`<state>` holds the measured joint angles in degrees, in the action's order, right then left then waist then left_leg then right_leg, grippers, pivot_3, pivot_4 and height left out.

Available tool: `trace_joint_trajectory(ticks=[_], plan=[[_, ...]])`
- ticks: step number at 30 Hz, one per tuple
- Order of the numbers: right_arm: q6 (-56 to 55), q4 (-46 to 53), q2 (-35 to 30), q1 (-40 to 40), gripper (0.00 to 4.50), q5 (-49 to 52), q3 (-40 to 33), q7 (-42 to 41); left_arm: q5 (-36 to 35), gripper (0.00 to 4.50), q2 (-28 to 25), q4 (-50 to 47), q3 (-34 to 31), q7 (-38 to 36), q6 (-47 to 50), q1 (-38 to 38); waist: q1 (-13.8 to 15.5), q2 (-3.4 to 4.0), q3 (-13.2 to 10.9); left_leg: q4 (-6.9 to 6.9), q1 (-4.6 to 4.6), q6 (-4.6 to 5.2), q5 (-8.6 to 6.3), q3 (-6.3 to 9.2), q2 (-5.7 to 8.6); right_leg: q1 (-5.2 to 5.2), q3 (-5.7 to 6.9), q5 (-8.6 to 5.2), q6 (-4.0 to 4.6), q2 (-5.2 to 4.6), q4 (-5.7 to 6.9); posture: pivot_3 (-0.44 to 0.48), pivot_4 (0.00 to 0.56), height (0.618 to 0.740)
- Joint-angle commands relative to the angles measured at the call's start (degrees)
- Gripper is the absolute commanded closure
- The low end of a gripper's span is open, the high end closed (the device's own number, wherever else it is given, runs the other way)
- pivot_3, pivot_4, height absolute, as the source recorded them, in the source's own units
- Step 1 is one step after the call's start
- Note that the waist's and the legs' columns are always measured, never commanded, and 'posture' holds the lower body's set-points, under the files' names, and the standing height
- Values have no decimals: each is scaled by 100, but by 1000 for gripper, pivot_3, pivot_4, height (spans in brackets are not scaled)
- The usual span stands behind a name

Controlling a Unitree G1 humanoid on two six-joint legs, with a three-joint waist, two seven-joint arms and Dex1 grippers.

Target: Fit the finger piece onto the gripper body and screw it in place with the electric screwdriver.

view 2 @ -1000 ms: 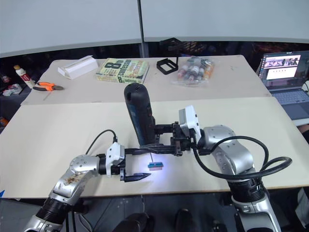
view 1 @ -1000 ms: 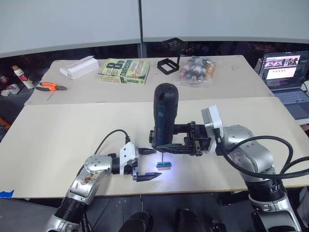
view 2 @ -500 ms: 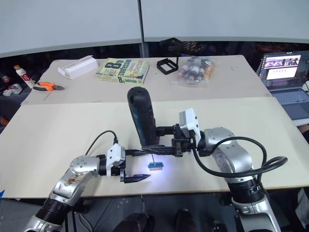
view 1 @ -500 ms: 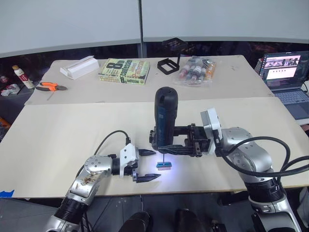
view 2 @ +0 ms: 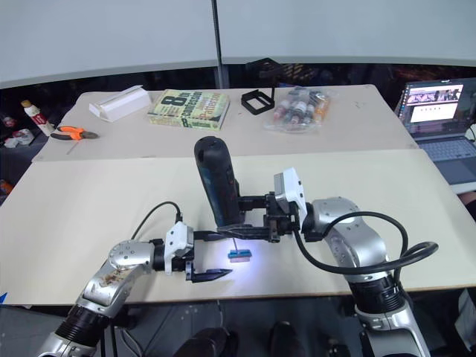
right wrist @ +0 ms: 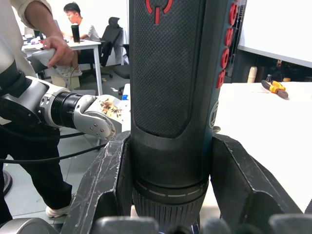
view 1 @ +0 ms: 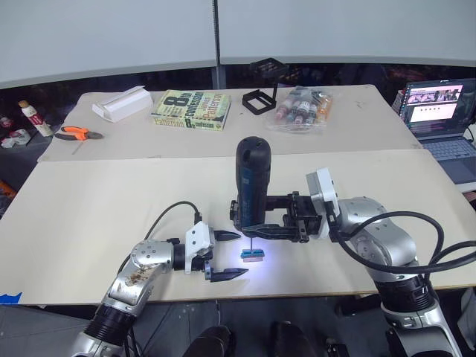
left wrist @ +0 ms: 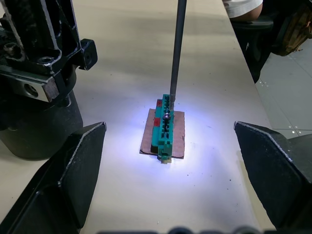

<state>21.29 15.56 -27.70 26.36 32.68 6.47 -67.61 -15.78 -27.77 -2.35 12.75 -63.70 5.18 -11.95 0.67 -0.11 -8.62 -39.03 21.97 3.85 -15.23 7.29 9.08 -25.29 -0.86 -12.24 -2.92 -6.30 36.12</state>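
With the right gripper (view 1: 256,225) clamped on the upright screwdriver (view 1: 253,184) at frame centre, its bit on the green block (left wrist: 165,127), press straight down while the left gripper (view 1: 227,254) stays spread beside it.

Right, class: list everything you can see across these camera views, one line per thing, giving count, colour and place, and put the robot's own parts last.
electric screwdriver: one, dark blue-black, upright mid-table, bit tip on the green block.
green block: one, green with red, on a brown card, lit, between the left tool's fingers.
book: one, green-yellow, far table.
white box: one, white, far left of table.
pliers: one, orange-handled, far left.
square frame: one, black, far centre.
bag of bottles: one, clear, mixed colours, far right.
laptop: one, open, right edge.
people: two, one seated at a desk in the background, one standing at the left.
left tool: one, black fingers, open, flanking the block.
right tool: one, black, clamped on the screwdriver.
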Motion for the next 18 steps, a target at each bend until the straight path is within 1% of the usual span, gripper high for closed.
trace_joint_trajectory(ticks=[1,18], plan=[[-267,114,55,51,2637,47,-59,-36,22,62,0,-63,31,4,-81,20,0,0,0,0,0,0,0,0,0,0,0,0,0,0,0,0,150,740],[-330,48,53,48,2637,10,7,-33,22,62,1,-85,22,22,-93,58,-1,0,0,0,0,0,0,0,0,0,0,0,0,1,1,0,150,740]])
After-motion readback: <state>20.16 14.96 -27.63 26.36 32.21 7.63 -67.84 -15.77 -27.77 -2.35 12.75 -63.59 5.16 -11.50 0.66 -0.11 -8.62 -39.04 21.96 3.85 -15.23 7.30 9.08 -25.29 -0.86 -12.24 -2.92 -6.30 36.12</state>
